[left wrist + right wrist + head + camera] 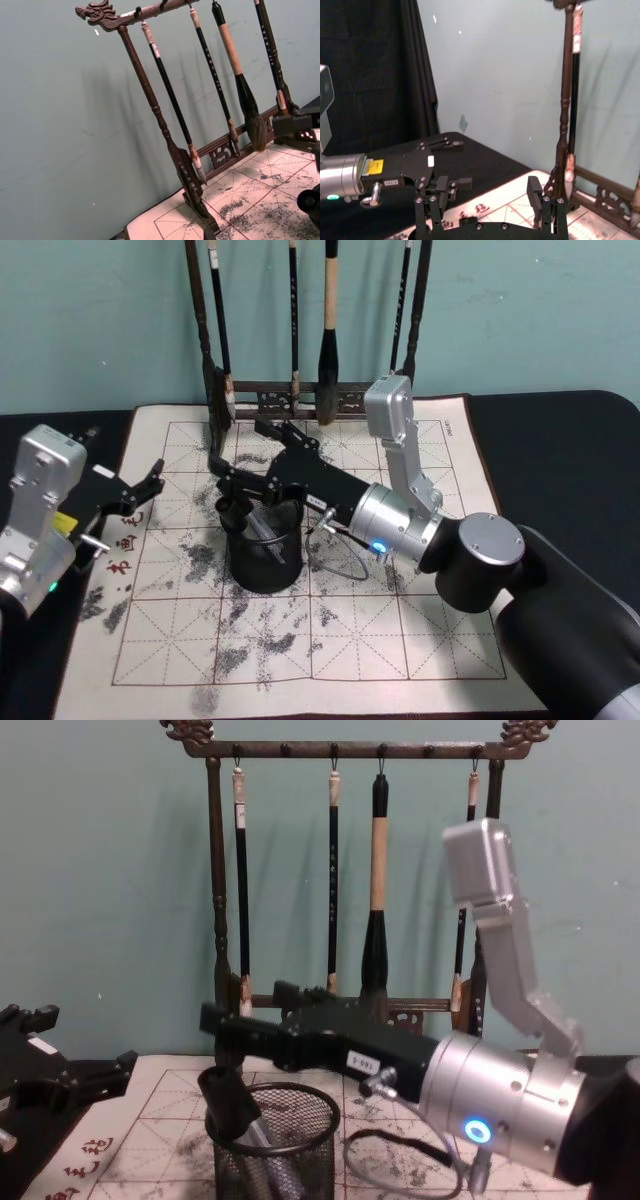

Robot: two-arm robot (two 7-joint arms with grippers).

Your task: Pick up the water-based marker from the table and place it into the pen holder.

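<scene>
Grey marker (pixel 262 1145) leans inside pen holder (pixel 277 1142); right tool (pixel 232 1045) open above its rim.

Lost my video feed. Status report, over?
Right gripper open above the pen holder. Marker leaning inside the holder, released. Left gripper open, idle over the mat's left edge. Nothing in the way.

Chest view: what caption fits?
Right gripper open above the pen holder, marker already inside; brush rack behind.
</scene>
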